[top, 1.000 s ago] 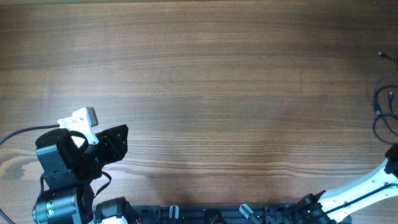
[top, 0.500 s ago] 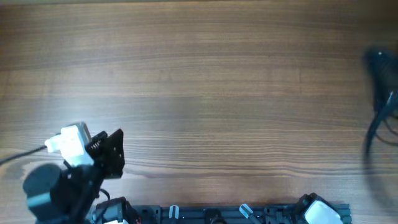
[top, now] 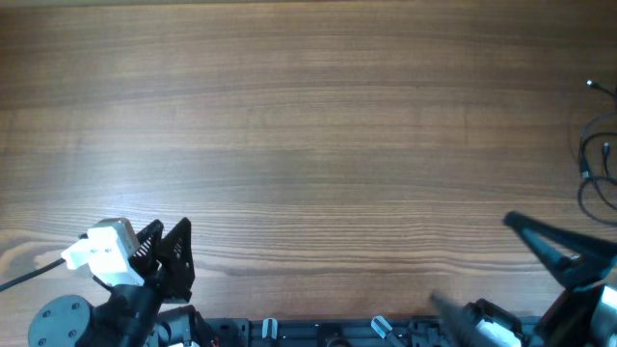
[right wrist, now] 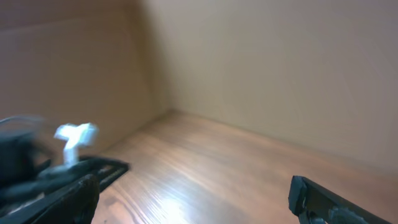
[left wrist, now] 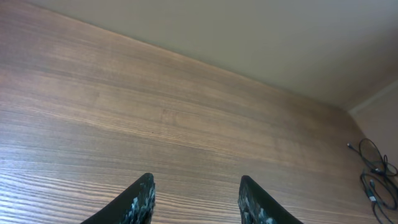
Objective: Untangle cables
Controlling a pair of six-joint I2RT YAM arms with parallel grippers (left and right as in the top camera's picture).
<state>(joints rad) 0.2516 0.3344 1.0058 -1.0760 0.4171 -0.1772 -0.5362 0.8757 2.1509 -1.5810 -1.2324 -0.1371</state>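
Cables (top: pixel 596 166) lie as a small tangle of thin black loops at the far right edge of the table (top: pixel 318 125). You also find them low on the right side of the left wrist view. A black rail (top: pixel 366 333) runs along the near edge between the arm bases. A white camera housing (top: pixel 104 253) sits on the left wrist. The left gripper (top: pixel 166 249) hangs over the near left corner, well apart from the cables. Its fingers (left wrist: pixel 142 198) are partly spread, with only wood grain showing between them. The right gripper (top: pixel 501 280) stands at the near right, high above the table and blurred. Its jaws are spread wide and hold nothing, and its fingers (right wrist: pixel 323 200) touch no wire.
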